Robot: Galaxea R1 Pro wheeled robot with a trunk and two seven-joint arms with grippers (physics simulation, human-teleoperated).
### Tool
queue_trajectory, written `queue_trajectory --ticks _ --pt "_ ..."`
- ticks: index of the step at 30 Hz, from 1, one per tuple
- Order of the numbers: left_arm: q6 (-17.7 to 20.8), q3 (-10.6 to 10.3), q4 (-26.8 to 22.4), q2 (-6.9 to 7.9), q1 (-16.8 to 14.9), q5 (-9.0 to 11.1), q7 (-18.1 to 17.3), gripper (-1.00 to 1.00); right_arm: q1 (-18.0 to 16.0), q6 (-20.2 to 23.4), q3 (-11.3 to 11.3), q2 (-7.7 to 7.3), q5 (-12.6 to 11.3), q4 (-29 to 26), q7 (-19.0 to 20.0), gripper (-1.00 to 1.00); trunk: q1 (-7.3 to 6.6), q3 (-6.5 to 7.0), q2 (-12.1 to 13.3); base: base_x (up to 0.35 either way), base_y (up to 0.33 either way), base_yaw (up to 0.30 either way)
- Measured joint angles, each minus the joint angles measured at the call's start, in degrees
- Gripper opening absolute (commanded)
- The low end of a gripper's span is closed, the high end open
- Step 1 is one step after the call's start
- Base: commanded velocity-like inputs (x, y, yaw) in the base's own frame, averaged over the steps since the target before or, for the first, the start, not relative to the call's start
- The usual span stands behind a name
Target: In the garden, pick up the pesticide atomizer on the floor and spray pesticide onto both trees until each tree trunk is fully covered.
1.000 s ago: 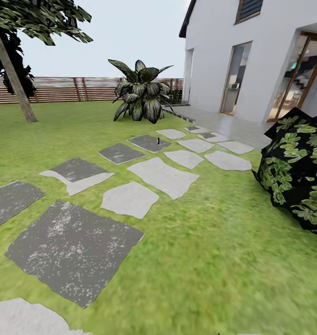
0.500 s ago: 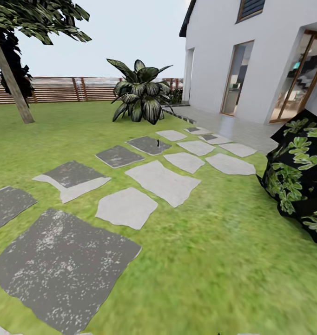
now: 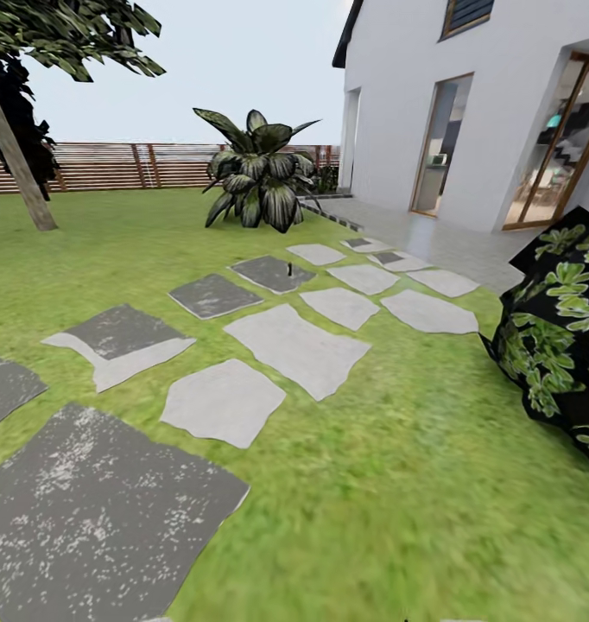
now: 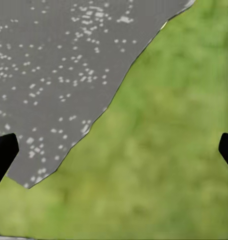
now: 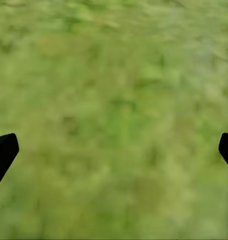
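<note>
The left gripper [image 4: 114,150] is being held spread wide, its two dark fingertips [image 4: 2,152] showing at opposite edges of the left wrist view with nothing between them. Beneath it, the edge of a dark speckled paving slab [image 4: 58,75] is being met by the blurry green grass [image 4: 164,150].

The right gripper [image 5: 114,150] is likewise being kept wide apart and empty, with one dark fingertip [image 5: 3,152] seen at each side of the right wrist view, over plain lawn [image 5: 114,100].

In the head view, a path of grey and pale stone slabs [image 3: 294,345] is being shown running across the lawn [image 3: 398,484] toward a white house [image 3: 467,112]. A tiny dark upright item, likely the atomizer [image 3: 289,267], is standing on a far dark slab [image 3: 271,273], well apart from both grippers. A broad-leaved plant [image 3: 260,173] is growing beyond it, before a brown slatted fence [image 3: 113,166]. A tree with a pale leaning trunk [image 3: 16,164] is standing at far left, and a dark green-leaved bush [image 3: 558,337] is sitting at right.
</note>
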Motion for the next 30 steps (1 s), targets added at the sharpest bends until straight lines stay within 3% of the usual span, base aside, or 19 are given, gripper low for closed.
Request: queue_trajectory --ticks 30 --pt "0.00 0.00 0.00 0.00 0.00 0.00 0.00 1.00 0.00 0.00 0.02 0.00 0.00 0.00 0.04 1.00 0.00 0.00 0.00 0.312 -0.129 0.000"
